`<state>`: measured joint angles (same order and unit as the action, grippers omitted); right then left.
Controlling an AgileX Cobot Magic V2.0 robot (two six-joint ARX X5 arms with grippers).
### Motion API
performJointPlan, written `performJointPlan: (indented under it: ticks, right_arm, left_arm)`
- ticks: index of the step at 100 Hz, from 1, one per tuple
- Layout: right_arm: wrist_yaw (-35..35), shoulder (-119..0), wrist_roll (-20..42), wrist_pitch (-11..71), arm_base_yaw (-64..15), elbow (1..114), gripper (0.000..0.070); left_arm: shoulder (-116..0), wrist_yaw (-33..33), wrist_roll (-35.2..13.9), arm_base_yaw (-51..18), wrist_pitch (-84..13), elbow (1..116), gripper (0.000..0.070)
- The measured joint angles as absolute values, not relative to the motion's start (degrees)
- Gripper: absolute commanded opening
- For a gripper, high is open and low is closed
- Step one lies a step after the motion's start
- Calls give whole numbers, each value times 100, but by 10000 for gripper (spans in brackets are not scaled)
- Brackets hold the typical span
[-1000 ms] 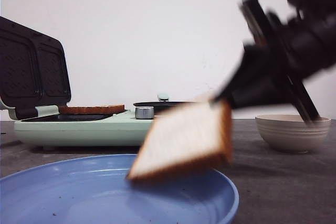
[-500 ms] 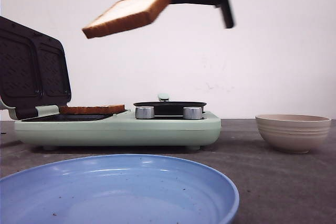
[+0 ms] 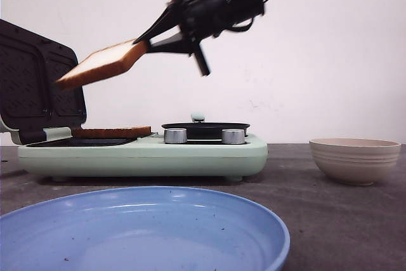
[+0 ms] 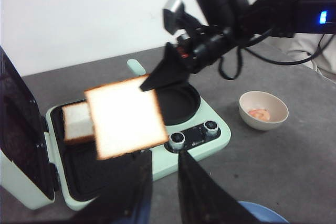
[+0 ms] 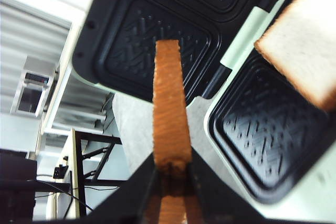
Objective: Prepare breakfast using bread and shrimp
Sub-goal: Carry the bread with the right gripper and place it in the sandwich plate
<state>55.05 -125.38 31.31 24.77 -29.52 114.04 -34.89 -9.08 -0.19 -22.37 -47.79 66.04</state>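
Robot test lab staged as a kitchen: bare white wall [image 3: 330, 61], grey table [image 4: 294, 156], sandwich maker [image 3: 146, 153], metal racking [image 5: 79, 171] behind.

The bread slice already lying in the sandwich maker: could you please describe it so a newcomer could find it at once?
Start at the mint-green sandwich maker with its black lid raised. The bread slice lies flat in one of the two dark wells beneath that lid, the other well being bare. Unlike the second slice, pinched by the right gripper and hanging tilted in the air, nothing holds it.

Held square bread slice [image 3: 101, 65]: pale crumb, golden-brown crust
Sandwich maker [image 3: 146, 153]: mint green, black ridged plates
Plate [image 3: 139, 233]: blue
Bowl [image 3: 354, 158]: beige
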Motion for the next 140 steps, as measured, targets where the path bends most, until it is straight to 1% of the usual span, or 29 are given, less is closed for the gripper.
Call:
performJointPlan:
  ticks: [20,45,61,64,66,69,70,71,76,78,80,93,104,116,124,132,134,136,138,140]
  right_arm:
    - [5078,-13041,3083,2401,-3159,11476,0]
    - [5022,-13268,2991,2324,-3258,11476,0]
    - [4781,-13270,2915,2320,-3269,11476,3]
    - [4779,-13270,2888,2311,-3271,11476,37]
    - [4777,-13270,2873,2305,-3273,11476,83]
    - [4775,-13270,2847,2298,-3280,11476,174]
    - [4775,-13270,2836,2294,-3280,11476,226]
    - [4772,-13270,2829,2292,-3280,11476,241]
    - [4727,-13270,2803,2292,-3291,11476,412]
    - [4698,-13270,2788,2292,-3293,11476,462]
    - [4674,-13270,2786,2292,-3295,11476,495]
    - [4622,-13275,2768,2318,-3291,11476,504]
    - [4466,-13277,2716,2399,-3234,11493,556]
    - [4274,-13292,2517,3061,-3129,11819,562]
    - [3905,-13292,2233,3581,-3024,12232,562]
    - [3520,-13292,1935,3918,-2912,12665,559]
    - [3428,-13292,1885,3986,-2895,12768,544]
    - [3361,-13292,1835,4049,-2871,12866,510]
    - [3312,-13292,1802,4125,-2842,12971,451]
    - [3288,-13292,1778,4202,-2810,13072,371]
  left_arm:
    - [-3489,-908,-21,-2237,-4781,6604,5]
    - [-3489,-908,-21,-2237,-4825,6604,5]
    - [-3489,-908,-21,-2237,-4919,6604,5]
    - [-3489,-908,-21,-2237,-4923,6604,5]
    - [-3489,-908,-21,-2237,-4923,6604,5]
    - [-3489,-908,-21,-2237,-4923,6604,5]
    - [-3489,-908,-21,-2237,-4923,6604,5]
    - [-3489,-908,-21,-2237,-4923,6604,5]
    - [-3489,-908,-21,-2237,-4925,6604,5]
    - [-3489,-908,-21,-2237,-4928,6604,5]
    - [-3489,-908,-21,-2237,-4928,6604,5]
    - [-3489,-908,-21,-2237,-4963,6604,5]
    - [-3489,-908,-21,-2237,-4978,6604,5]
    - [-3489,-908,-21,-2237,-5000,6604,5]
    - [-3489,-908,-23,-2237,-5017,6604,5]
    - [-3489,-908,-45,-2237,-5019,6604,5]
    - [-3489,-908,-51,-2237,-5019,6604,5]
    - [-3489,-908,-58,-2237,-5019,6604,5]
    - [-3489,-908,-60,-2237,-5019,6604,5]
    - [-3489,-908,-60,-2237,-5019,6604,5]
